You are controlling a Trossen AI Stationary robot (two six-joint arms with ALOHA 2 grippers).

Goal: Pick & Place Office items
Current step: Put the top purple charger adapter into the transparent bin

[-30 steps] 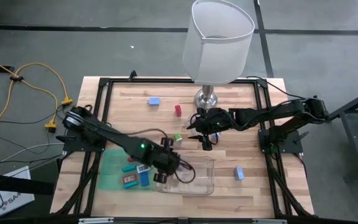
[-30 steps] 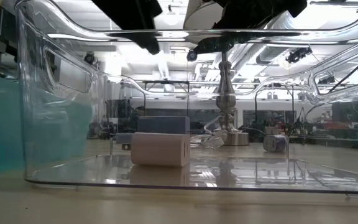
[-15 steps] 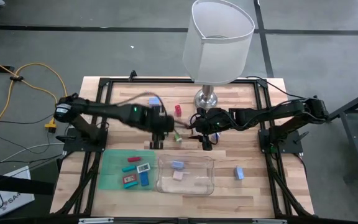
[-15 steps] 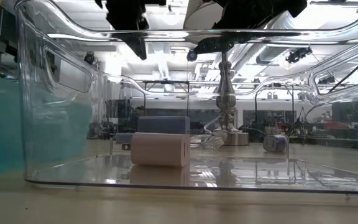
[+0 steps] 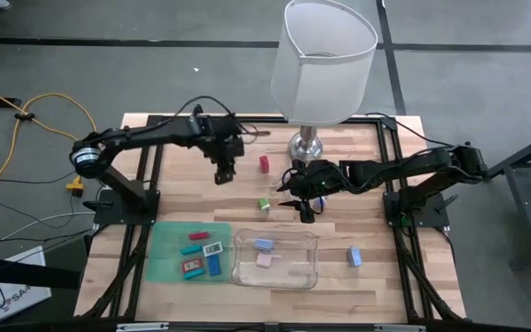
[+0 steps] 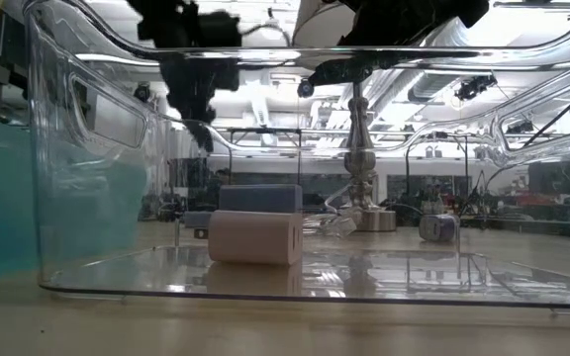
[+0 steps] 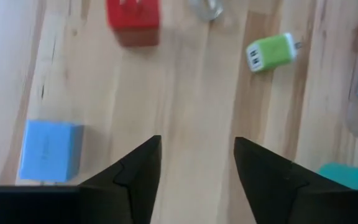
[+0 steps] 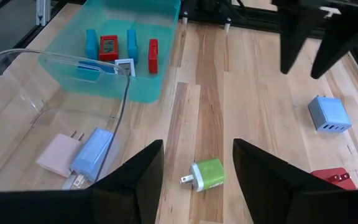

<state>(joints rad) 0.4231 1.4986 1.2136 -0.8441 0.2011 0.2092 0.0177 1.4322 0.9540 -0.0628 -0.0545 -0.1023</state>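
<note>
The wooden table (image 5: 201,194) carries the big white-shaded lamp (image 5: 325,60) at its far edge, unchanged from a second ago. The clear plastic tray (image 5: 279,272) sits at the near edge just as before, with a blue charger (image 5: 264,245) and a pink charger (image 5: 264,261) lying inside it side by side. Just beside the tray lies the green bin (image 5: 166,254), holding several small red, teal and white pieces, none of them shifted.

What has changed is the left arm: a second ago it reached over the tray's corner, half a second ago it was mid-table, and now it has swung to the far left part of the table. The left gripper (image 5: 226,167) hangs there with its fingers parted and nothing between them; its wrist view shows bare wood in the gap. The light blue block (image 7: 50,151), which lies near that gripper, the red block (image 5: 265,163) and the green charger (image 5: 264,204) rest on the wood where they were.

The right gripper (image 5: 302,205) hovers in the same place as before, near the lamp base, its fingers spread and empty, the green charger just beside it. Another blue piece (image 5: 353,255) lies alone on the wood to the right of the tray
</note>
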